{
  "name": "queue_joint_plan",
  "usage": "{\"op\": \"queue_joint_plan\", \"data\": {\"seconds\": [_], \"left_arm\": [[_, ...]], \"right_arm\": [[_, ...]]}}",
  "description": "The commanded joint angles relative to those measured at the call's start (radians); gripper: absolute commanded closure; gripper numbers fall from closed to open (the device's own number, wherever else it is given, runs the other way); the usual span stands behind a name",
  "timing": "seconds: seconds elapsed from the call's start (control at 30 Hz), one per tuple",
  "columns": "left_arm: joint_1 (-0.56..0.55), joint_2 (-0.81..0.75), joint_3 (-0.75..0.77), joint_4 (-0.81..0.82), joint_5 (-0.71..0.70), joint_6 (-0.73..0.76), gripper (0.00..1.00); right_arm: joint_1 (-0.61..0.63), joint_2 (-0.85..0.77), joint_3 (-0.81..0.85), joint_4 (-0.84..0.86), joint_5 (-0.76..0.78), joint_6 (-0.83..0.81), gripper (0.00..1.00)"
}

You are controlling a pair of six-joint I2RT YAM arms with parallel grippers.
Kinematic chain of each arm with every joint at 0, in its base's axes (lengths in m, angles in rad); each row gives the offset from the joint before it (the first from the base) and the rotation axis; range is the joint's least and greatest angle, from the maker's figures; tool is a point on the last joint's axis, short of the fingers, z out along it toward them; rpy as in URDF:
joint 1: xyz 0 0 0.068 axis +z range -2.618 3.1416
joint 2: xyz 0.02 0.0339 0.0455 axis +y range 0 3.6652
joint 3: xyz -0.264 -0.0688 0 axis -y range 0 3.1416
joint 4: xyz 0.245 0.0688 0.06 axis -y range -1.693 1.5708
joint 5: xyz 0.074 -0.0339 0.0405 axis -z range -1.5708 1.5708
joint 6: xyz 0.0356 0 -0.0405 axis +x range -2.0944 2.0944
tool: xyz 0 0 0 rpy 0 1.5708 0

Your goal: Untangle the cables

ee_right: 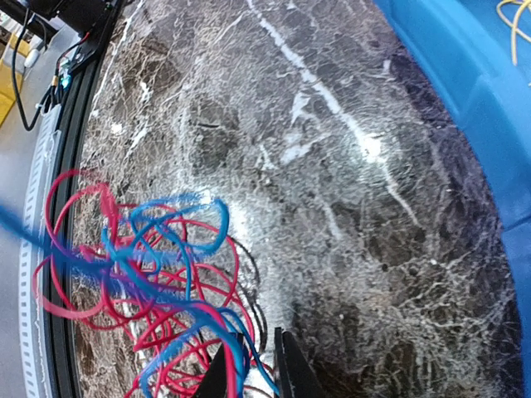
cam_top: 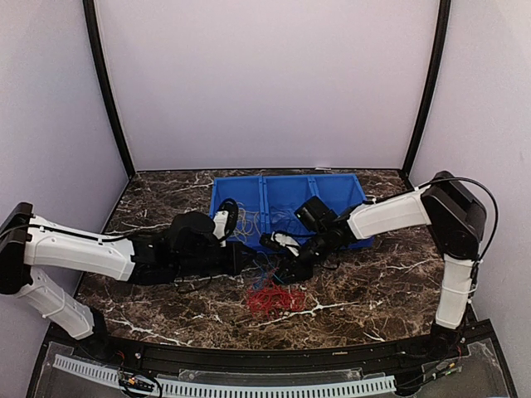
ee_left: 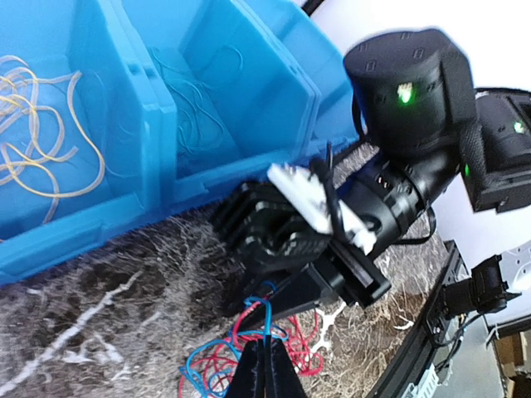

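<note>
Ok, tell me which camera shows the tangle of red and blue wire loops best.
Right wrist. The tangle of red and blue wire loops fills its lower left, single strands easy to tell apart. The top external shows only a small red patch; the left wrist catches part of it at the bottom edge.

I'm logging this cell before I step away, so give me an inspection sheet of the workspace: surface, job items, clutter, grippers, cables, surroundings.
surface: dark marble table with white veins.
job's things: red and blue cables tangled on the table in front of the blue bin; yellow cables in one bin compartment.
clutter: nothing seen.
grippers: left gripper shut on a blue strand; right gripper has its jaws nearly together with a blue cable between them, grip unclear.
cables: black robot cable loops off the right arm.
surroundings: plain pale walls, black frame posts.
</note>
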Motion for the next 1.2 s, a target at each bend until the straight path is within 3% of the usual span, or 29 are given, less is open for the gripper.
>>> {"op": "queue_joint_plan", "data": {"seconds": [0.0,0.2,0.33,0.47,0.7,1.17], "left_arm": [[0.001,-0.166,0.017,-0.103,-0.137,0.057,1.0],[0.001,-0.446,0.126,-0.287,-0.379,0.198,1.0],[0.001,-0.596,0.206,-0.372,-0.514,0.278,1.0],[0.001,-0.691,0.215,-0.412,-0.588,0.303,1.0],[0.001,-0.734,0.077,-0.427,-0.582,0.195,1.0],[0.002,-0.684,-0.063,-0.411,-0.506,0.091,1.0]], "right_arm": [[0.011,0.023,-0.023,-0.001,-0.022,-0.003,0.84],[0.013,0.081,-0.031,-0.013,-0.038,-0.001,0.81],[0.012,0.119,-0.014,-0.033,-0.06,-0.004,0.85],[0.014,0.134,-0.007,-0.041,-0.056,-0.007,0.86],[0.014,0.101,0.002,-0.07,-0.05,-0.031,0.86],[0.028,-0.178,0.045,-0.161,0.123,-0.182,0.44]]}}
